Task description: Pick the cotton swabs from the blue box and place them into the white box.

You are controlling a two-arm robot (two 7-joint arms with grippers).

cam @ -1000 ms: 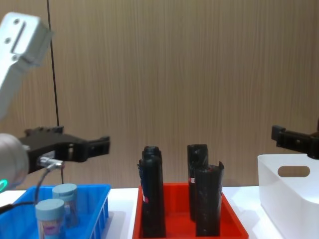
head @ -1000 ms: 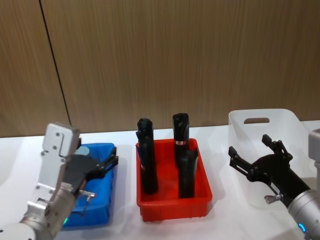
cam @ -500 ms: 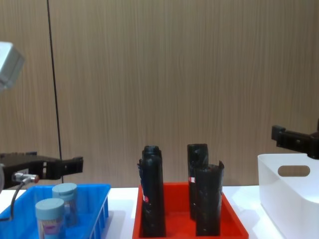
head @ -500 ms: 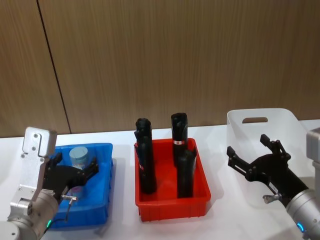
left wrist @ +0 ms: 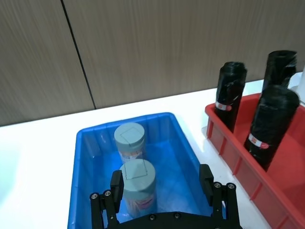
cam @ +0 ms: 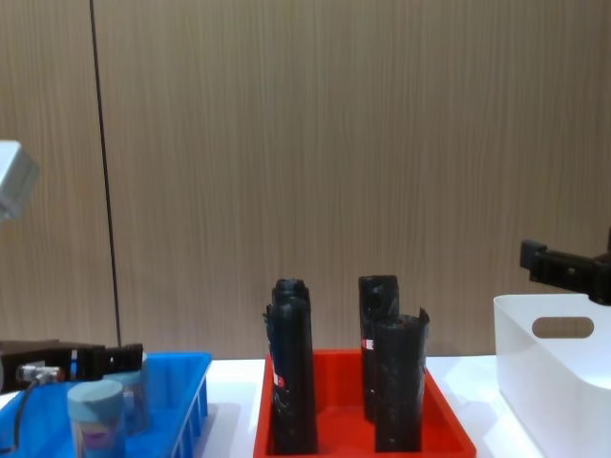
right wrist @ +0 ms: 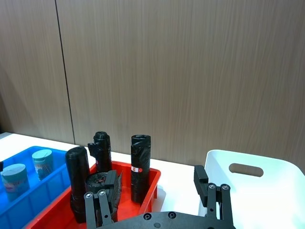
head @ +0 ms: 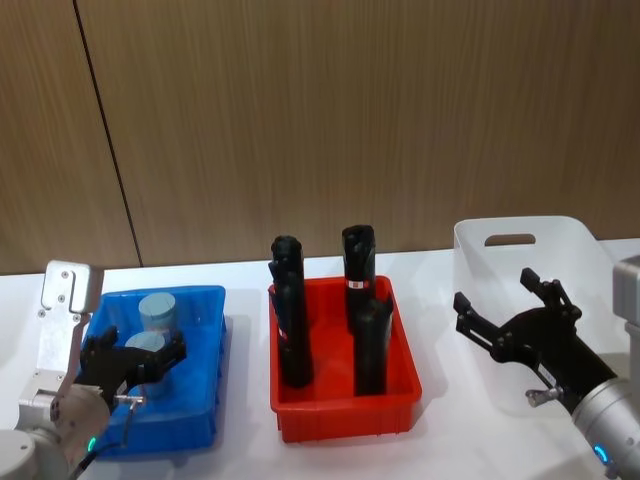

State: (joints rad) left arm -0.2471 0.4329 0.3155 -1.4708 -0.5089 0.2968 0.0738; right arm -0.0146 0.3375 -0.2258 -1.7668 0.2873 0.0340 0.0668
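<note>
L gripper (left wrist: 161, 177) splayed — round-lidded tub (left wrist: 137, 177) between.

Two cotton swabs (head: 158, 310) in crate (head: 205, 400) left; tray (head: 350, 418) holding rolls (head: 290, 340) centre; bin (head: 560, 245) right.

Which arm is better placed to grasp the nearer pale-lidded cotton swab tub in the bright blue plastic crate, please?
Left. The left gripper hangs open over the blue crate, straddling that tub. The right gripper hovers open by the tall white plastic bin, on the table's other side.
</note>
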